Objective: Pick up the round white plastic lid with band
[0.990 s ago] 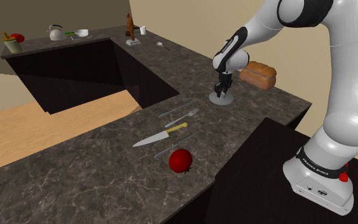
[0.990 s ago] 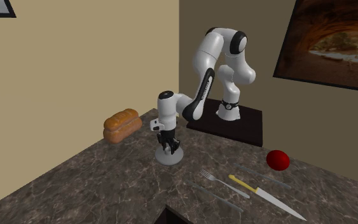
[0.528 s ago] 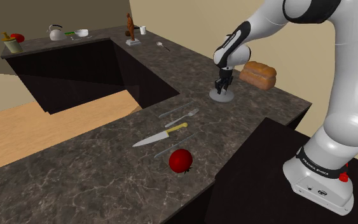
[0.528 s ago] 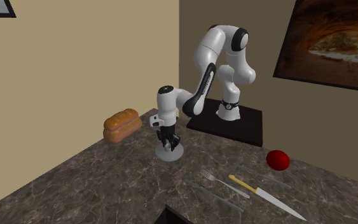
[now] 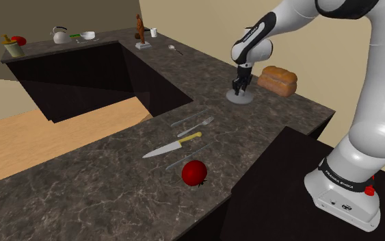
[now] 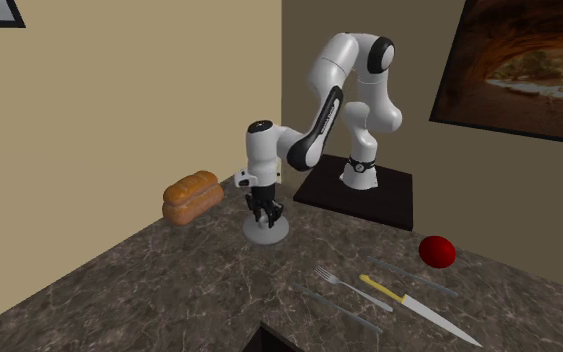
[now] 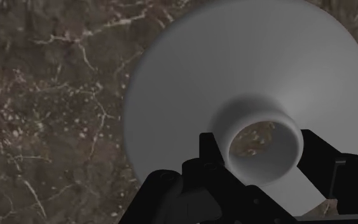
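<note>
**Black gripper (image 7: 260, 151) clasping grey lid (image 7: 234, 57)**

The gripper is squeezing the lid's hollow raised collar between both fingers. The round lid is showing against the dark marbled counter (image 5: 115, 171), at eight o'clock from the bread loaf (image 5: 278, 80) in the shoulder view.

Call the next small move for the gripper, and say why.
Probably a short straight lift. In the wrist view the gripper has its fingers clasped on the hollow neck of the lid from both sides, so the grip looks made. The lid's disc sits low over the counter, and the bread is close beside it, so up seems safer than sideways.
</note>
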Robot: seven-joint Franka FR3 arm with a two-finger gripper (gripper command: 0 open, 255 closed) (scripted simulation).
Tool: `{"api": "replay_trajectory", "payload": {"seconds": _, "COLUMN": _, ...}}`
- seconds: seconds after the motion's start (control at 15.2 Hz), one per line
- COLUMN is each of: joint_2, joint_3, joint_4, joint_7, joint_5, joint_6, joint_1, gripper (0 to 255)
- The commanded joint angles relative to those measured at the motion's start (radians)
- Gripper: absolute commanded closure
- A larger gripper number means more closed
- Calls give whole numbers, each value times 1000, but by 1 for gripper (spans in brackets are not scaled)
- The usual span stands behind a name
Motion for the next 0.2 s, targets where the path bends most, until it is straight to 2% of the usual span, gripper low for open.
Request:
{"api": "replay_trajectory", "payload": {"seconds": 0.0, "joint_2": -20, "joint_3": -4, "joint_4": 2, "joint_7": 5, "joint_5": -8, "joint_6": -22, "joint_1": 3, "gripper": 255}}
{"api": "replay_trajectory", "payload": {"seconds": 0.13, "joint_2": -22, "joint_3": -5, "joint_4": 3, "joint_7": 6, "joint_5": -8, "joint_6": -24, "joint_1": 3, "gripper": 255}}
